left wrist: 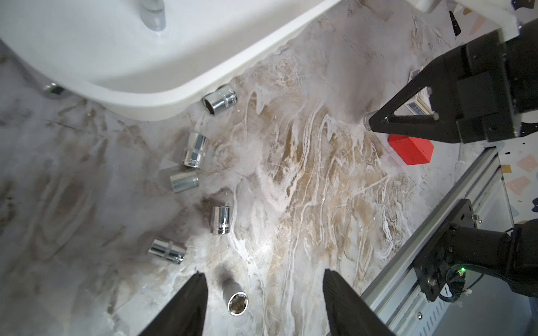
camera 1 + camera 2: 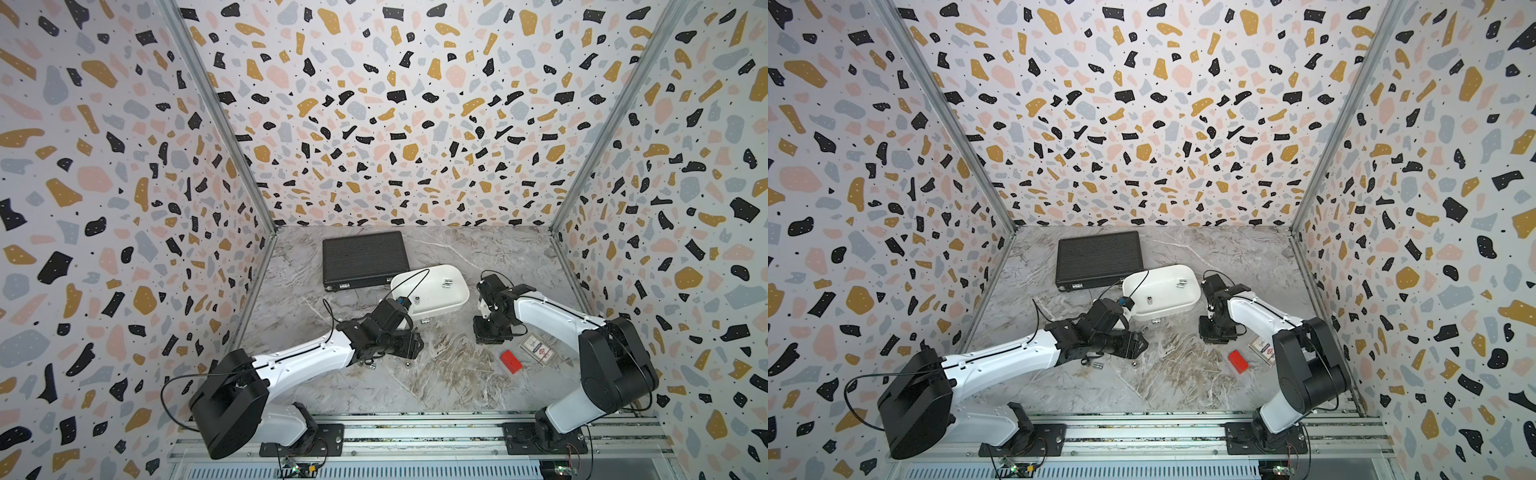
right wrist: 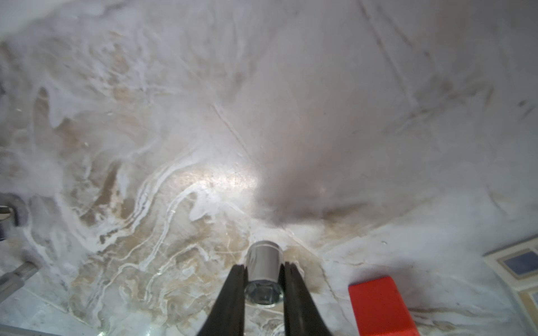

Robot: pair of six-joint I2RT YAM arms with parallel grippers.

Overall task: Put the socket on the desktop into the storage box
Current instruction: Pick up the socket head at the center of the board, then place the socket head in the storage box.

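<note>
The left gripper (image 1: 263, 272) hangs spread wide over loose sockets (image 1: 221, 219) on the marble desktop (image 1: 305, 189), the right gripper (image 3: 263, 267) clenches one chrome socket (image 3: 263, 260) near a red block (image 3: 378, 305), and beyond them sits the white storage box (image 2: 440, 309), a few sockets (image 2: 446, 283) inside.

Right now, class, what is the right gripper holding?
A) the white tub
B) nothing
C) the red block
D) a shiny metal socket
D: in the right wrist view the right gripper is closed on a socket, while the red block lies apart on the table.
</note>
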